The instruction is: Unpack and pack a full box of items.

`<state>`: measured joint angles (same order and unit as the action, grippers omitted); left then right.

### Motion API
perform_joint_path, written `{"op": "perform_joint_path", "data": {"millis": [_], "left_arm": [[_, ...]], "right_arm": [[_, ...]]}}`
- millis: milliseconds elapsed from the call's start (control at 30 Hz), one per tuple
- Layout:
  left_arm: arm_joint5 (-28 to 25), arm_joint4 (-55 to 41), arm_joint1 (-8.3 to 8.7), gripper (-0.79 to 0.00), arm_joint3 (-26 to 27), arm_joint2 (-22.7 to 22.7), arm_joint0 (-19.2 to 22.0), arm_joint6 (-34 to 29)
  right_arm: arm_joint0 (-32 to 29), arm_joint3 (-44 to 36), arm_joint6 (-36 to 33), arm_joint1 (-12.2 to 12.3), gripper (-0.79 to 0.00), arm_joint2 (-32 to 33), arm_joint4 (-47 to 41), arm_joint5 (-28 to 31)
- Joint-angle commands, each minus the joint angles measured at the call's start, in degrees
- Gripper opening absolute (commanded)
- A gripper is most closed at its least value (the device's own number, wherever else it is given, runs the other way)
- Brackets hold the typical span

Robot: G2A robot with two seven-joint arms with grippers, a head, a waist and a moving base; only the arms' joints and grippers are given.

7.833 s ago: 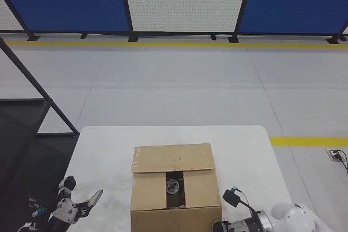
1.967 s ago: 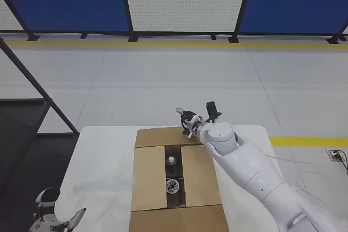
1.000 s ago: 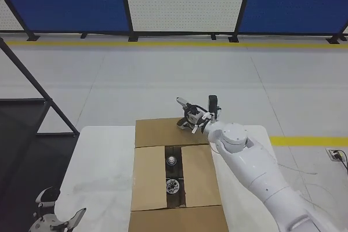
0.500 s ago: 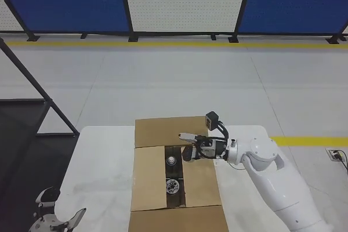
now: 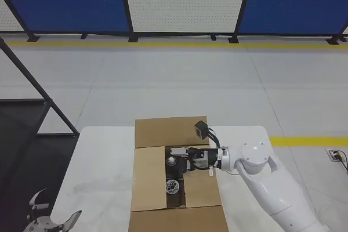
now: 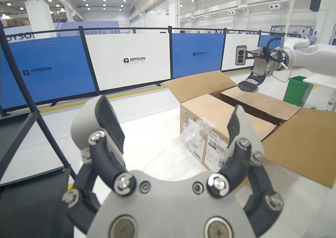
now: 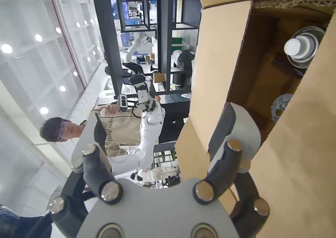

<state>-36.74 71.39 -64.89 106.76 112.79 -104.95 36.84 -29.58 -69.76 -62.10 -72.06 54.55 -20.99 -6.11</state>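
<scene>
A cardboard box stands on the white table. Its far flap lies folded back, and the two side flaps leave a narrow gap. In the gap I see a white-capped bottle and a round grey item. My right gripper is open, low over the gap beside the bottle, with one finger at a side flap's edge. My left gripper is open with nothing in it, off the table's near left corner, facing the box.
A black metal rack stands left of the table. A green bin sits on the floor beyond the box. Bare table surface lies on both sides of the box.
The right arm swung back from the far flap, which now lies open, and came over the gap between the side flaps. The left gripper stayed low at the near left.
</scene>
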Motion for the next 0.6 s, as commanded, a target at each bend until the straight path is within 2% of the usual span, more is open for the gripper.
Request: {"op": "perform_joint_path", "data": {"millis": [0, 267, 567], "left_arm": [[-1.0, 2.2, 0.14, 0.000, -0.8, 1.1, -0.3, 1.8], [-2.6, 12.6, 0.72, 0.000, -3.8, 3.1, -1.4, 8.9], [-0.9, 13.1, 0.74, 0.000, -5.6, 2.1, -0.7, 10.5]], "right_arm": [[1.1, 0.8, 0.5, -0.5, 0.000, -1.9, 1.4, -0.8], [5.1, 4.8, 0.8, -3.0, 0.000, -8.7, 3.2, -2.2], [8.1, 9.4, 2.5, -5.8, 0.000, -13.5, 3.5, -1.8]]}}
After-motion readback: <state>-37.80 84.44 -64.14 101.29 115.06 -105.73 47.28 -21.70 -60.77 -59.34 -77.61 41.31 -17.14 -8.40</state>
